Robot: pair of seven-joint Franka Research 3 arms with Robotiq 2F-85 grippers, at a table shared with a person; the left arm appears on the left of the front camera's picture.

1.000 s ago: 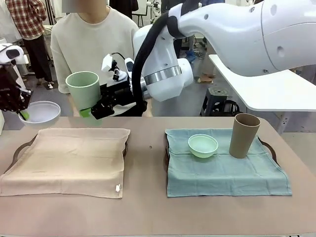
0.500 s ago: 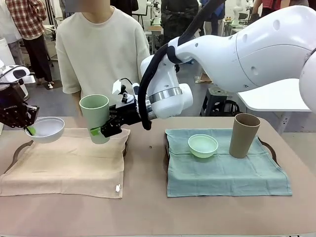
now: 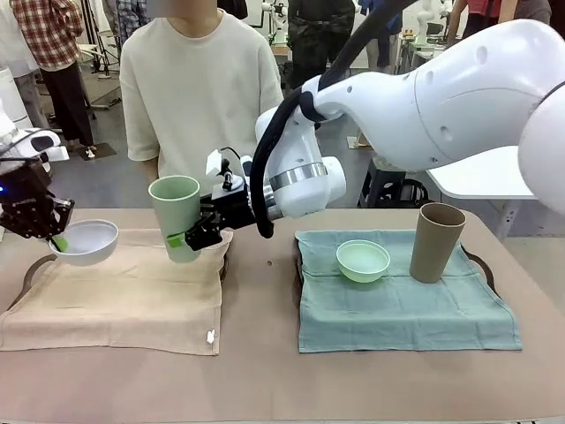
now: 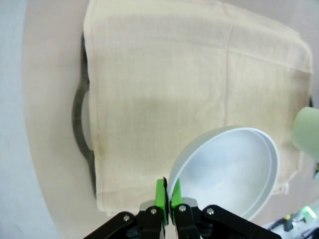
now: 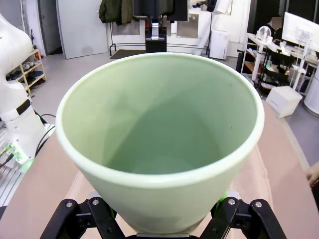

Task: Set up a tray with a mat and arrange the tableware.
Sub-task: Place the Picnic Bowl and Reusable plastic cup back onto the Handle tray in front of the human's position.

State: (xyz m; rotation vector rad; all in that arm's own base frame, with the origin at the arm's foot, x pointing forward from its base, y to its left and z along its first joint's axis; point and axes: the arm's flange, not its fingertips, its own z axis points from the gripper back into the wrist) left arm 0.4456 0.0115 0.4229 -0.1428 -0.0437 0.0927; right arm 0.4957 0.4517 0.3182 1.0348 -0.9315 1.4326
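Observation:
My left gripper (image 3: 55,238) is shut on the rim of the white bowl (image 3: 86,240), holding it just over the far left corner of the beige mat (image 3: 119,287). From the left wrist, the green pads (image 4: 160,193) pinch the white bowl's (image 4: 229,169) edge above the beige mat (image 4: 174,89). My right gripper (image 3: 188,237) reaches across and clamps the pale green cup (image 3: 175,216) upright at the mat's far right edge. The right wrist view looks into the cup (image 5: 164,134), with the right gripper (image 5: 160,221) around its base. A mint bowl (image 3: 363,261) and a brown cup (image 3: 436,241) stand on the teal mat (image 3: 402,305).
Each mat covers a dark tray, with handles showing at the left (image 3: 35,265) and right (image 3: 481,263). A person (image 3: 203,88) stands close behind the table's far edge, just behind the cup. Bare tabletop (image 3: 265,371) runs along the front and between the trays.
Both arms have come down. The pale green cup has dropped and shifted right to the beige mat's far right edge. The white bowl has sunk to just above the mat's far left corner.

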